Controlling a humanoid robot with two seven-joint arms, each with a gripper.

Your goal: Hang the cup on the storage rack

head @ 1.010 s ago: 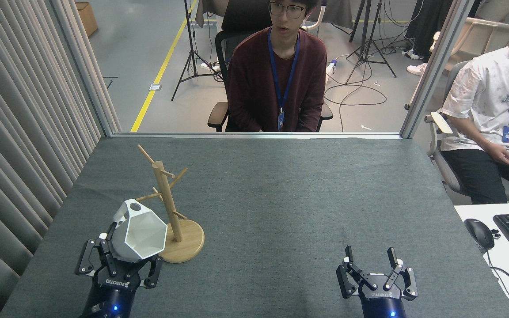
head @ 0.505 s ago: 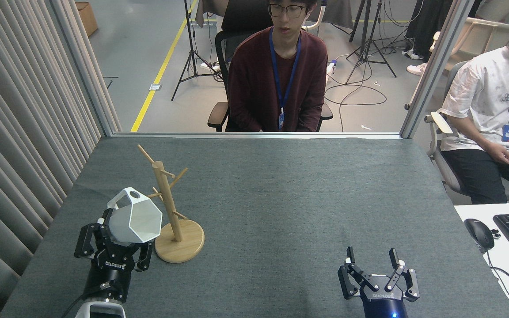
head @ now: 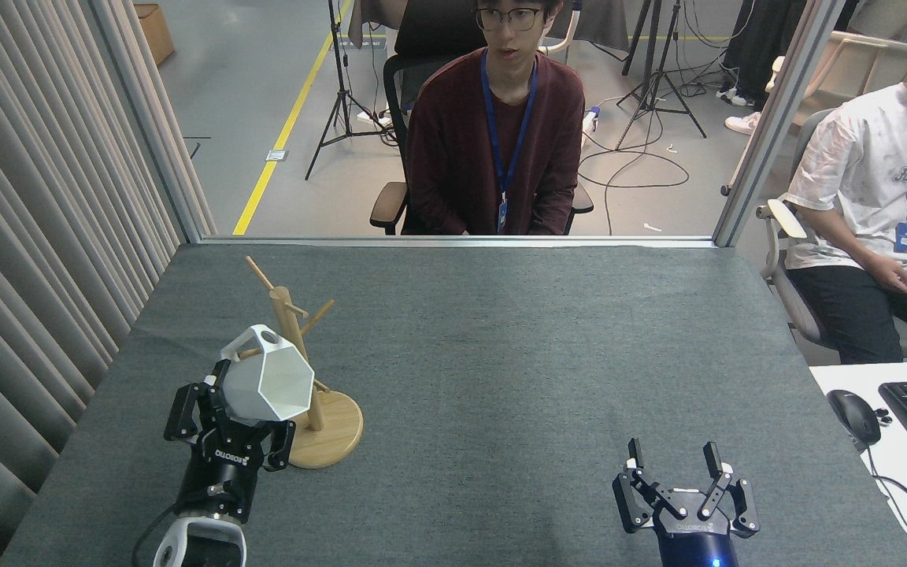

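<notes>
Left gripper (head: 242,409) clamped on cup (head: 268,382), lifted off table (head: 501,346). Cup tilted, mouth toward camera, pierced tab (head: 264,339) uppermost, overlapping storage rack (head: 304,370) pole; contact with pegs unclear. Right gripper (head: 678,465) well right of rack, low over table, fingers spread, holding nothing. Seated person (head: 497,134) beyond rack.

The cup (head: 268,383) is up at the storage rack (head: 304,370), off the table (head: 501,354).
</notes>
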